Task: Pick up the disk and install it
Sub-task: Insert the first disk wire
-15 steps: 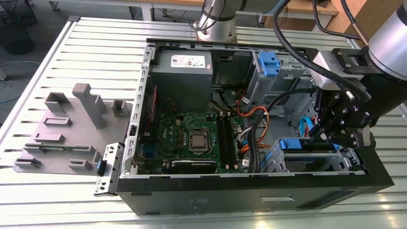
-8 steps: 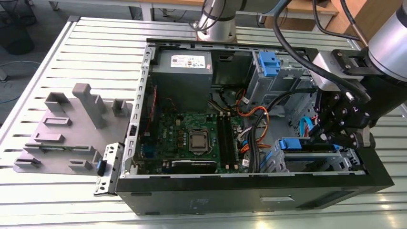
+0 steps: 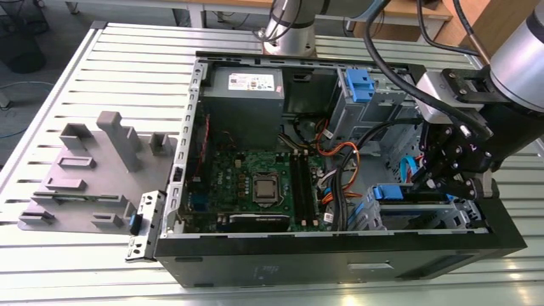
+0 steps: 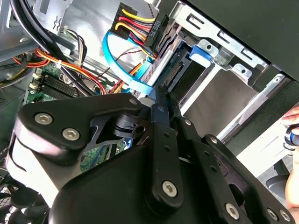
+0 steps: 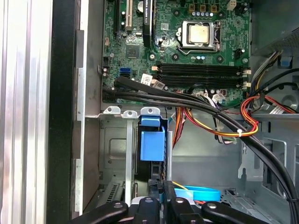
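While the open computer case (image 3: 340,255) is lying on its side on the slatted metal table (image 3: 127,70), the black gripper (image 3: 455,185) is reaching down into the drive cage (image 3: 463,217) at the case's four o'clock corner in the exterior view. The disk (image 3: 408,203), blue frame showing, is sitting edge-up in that cage's slot, with the fingertips closed narrowly on its end. At nine o'clock, a grey fixture (image 3: 93,172) is standing right next to the case.
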`<state>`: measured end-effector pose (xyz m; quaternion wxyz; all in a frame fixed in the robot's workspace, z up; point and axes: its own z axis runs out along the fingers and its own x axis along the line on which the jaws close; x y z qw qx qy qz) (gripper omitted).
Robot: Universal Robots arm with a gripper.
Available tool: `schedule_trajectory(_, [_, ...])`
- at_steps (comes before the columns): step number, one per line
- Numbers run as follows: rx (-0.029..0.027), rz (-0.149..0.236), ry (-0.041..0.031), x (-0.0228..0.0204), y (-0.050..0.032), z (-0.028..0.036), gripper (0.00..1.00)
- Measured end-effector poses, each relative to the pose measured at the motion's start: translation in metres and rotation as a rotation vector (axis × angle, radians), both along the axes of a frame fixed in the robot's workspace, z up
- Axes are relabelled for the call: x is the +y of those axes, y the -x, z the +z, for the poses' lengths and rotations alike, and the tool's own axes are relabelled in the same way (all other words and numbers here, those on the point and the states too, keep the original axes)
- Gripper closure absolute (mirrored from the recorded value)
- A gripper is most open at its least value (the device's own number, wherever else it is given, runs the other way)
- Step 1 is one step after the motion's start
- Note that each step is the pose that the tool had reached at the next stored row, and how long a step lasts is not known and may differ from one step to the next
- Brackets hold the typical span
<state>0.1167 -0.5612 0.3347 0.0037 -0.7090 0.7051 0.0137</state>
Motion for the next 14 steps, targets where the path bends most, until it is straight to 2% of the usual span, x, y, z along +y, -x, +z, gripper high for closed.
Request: schedule_trajectory(14, [0.0000, 0.000, 0.0003, 0.0000, 0.0000, -0.0043, 0.84])
